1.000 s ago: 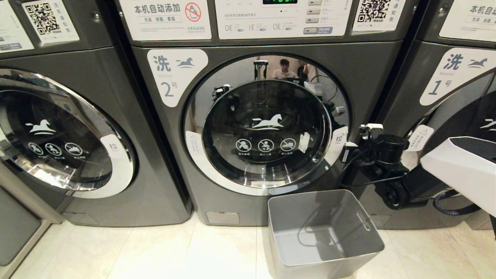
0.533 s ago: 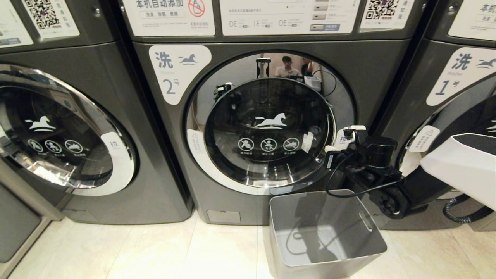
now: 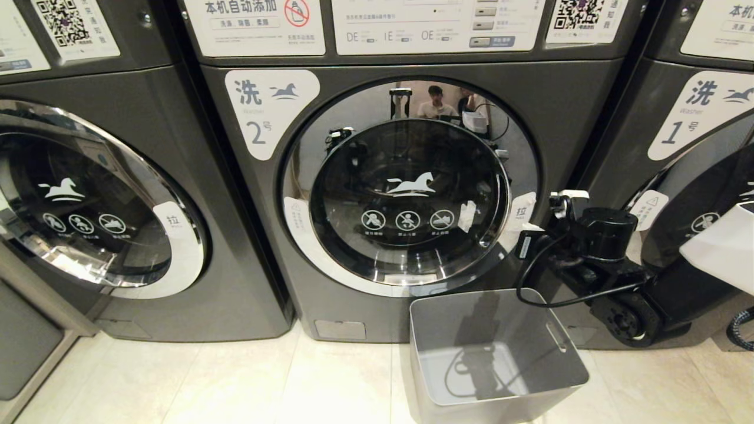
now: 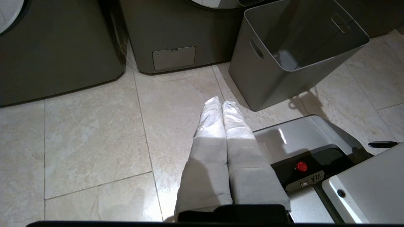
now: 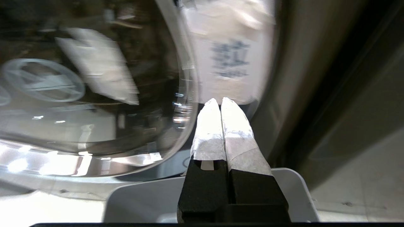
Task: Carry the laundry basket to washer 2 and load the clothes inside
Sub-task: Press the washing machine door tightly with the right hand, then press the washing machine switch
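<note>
1. The right claw has its fingers pressed together, holding nothing, and sits just beside the white pull tab on the right edge of the washer door.
2. The door looks shut; that tab, just left of the claw, is probably what the next move depends on.
3. The laundry basket stands on the floor below the claw, against washer 2; no clothes show inside.
4. The left claw, also shut and empty, hangs over the floor tiles near the basket's front.

Washer 1 stands at right, door closed. A third washer stands at left, door closed. Pale tiled floor runs below. QR labels are fixed to the panels.
</note>
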Controlling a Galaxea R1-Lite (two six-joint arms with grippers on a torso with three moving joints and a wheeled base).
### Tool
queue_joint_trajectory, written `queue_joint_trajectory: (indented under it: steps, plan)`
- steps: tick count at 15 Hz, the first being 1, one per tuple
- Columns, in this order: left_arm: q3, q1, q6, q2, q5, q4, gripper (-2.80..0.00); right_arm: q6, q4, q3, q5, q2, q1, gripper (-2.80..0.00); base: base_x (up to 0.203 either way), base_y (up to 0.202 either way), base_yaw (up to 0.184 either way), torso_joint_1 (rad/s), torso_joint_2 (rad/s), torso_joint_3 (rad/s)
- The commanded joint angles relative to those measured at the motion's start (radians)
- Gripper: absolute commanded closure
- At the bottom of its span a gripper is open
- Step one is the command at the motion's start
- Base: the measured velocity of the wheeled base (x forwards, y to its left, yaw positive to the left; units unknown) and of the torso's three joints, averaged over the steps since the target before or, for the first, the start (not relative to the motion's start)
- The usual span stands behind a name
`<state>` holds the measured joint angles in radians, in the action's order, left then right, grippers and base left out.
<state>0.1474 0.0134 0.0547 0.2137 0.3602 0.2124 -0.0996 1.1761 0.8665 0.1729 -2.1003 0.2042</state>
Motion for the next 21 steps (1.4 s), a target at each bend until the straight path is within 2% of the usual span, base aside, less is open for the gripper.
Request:
queue_joint_trajectory:
  steps: [1, 4, 6, 8, 14, 17, 21]
  plan:
    - [0.000, 0.000, 0.001, -0.002, 0.000, 0.001, 0.00, 0.004, 0.002, -0.031, 0.026, 0.052, -0.002, 0.00, 0.000, 0.000, 0.000, 0.000, 0.00, 0.000]
    - [0.000, 0.000, 0.001, -0.003, 0.000, 0.001, 0.00, 0.003, 0.000, -0.092, 0.047, 0.108, -0.006, 0.00, 0.000, 0.000, 0.000, 0.000, 0.00, 0.000]
    - [0.000, 0.000, 0.001, -0.018, 0.000, 0.001, 0.00, 0.001, 0.007, -0.087, 0.089, 0.098, -0.016, 0.00, 0.000, 0.000, 0.000, 0.000, 0.00, 0.000]
    - [0.000, 0.000, 0.002, -0.033, 0.000, 0.001, 0.00, 0.003, 0.047, -0.076, 0.088, 0.072, -0.026, 0.00, 0.000, 0.000, 0.000, 0.000, 0.00, 0.000]
    - [0.001, 0.000, 0.002, -0.032, 0.002, 0.001, 0.00, 0.005, 0.082, 0.096, 0.077, -0.048, -0.033, 0.00, 0.000, 0.000, 0.000, 0.000, 0.00, 0.000]
    - [0.000, 0.000, 0.002, -0.037, 0.001, 0.001, 0.00, 0.002, 0.081, 0.134, 0.036, -0.083, -0.035, 0.00, 0.000, 0.000, 0.000, 0.000, 0.00, 0.000]
    - [0.000, 0.000, 0.002, -0.040, 0.000, 0.001, 0.00, 0.003, 0.085, 0.191, 0.039, -0.147, -0.056, 0.00, 0.000, 0.000, 0.000, 0.000, 0.00, 0.000]
